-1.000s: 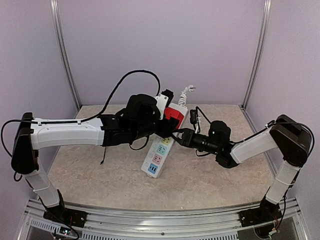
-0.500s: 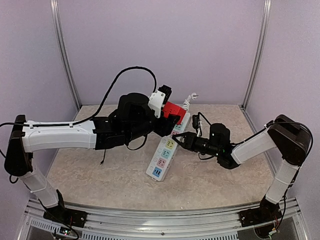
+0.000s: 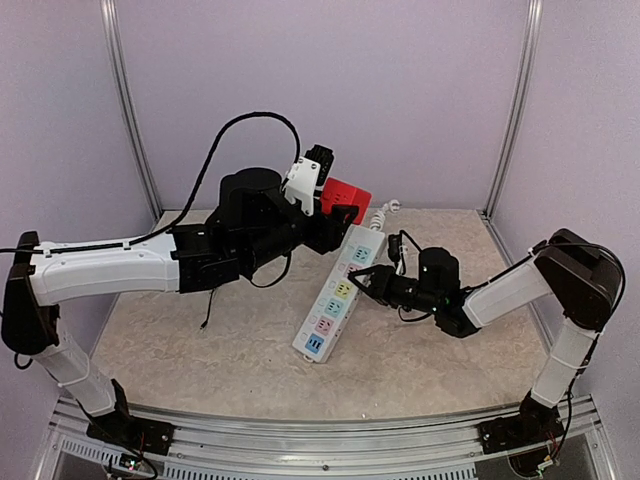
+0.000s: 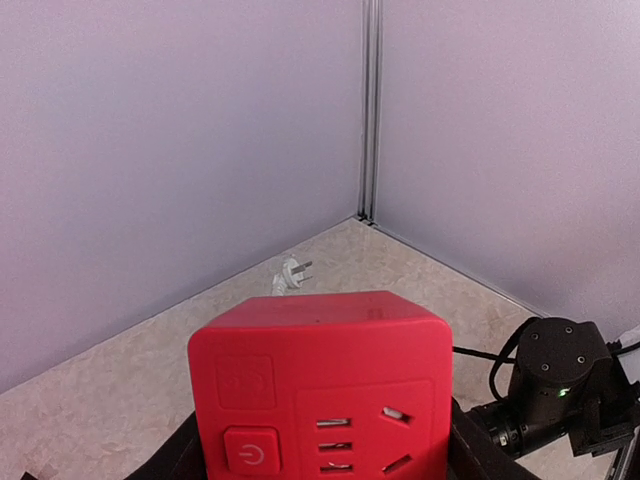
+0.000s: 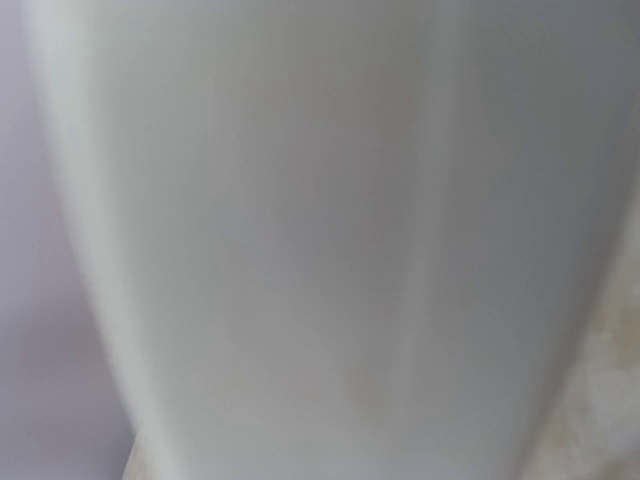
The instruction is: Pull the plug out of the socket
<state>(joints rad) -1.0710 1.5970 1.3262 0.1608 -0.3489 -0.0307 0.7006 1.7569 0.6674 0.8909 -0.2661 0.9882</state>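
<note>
The socket (image 3: 336, 293) is a long white power strip with pastel outlet faces, held aslant above the table. The plug (image 3: 346, 199) is a red cube held in the air above the strip's far end, clear of it. My left gripper (image 3: 332, 212) is shut on the plug; in the left wrist view the red plug (image 4: 320, 385) fills the space between the dark fingers of my left gripper (image 4: 320, 462). My right gripper (image 3: 362, 279) grips the strip's right edge near its middle. The right wrist view shows only the blurred white side of the socket (image 5: 320, 240).
The strip's white cord ends in a loose pronged plug (image 3: 386, 206) by the back wall, also seen in the left wrist view (image 4: 292, 272). Purple walls with metal corner posts (image 3: 510, 110) enclose the table. A black cable (image 3: 230, 160) loops over the left arm.
My left gripper has risen with the red plug, lifting it off the strip. The strip's far end has swung right as the strip is lowered. My right gripper stays on its edge.
</note>
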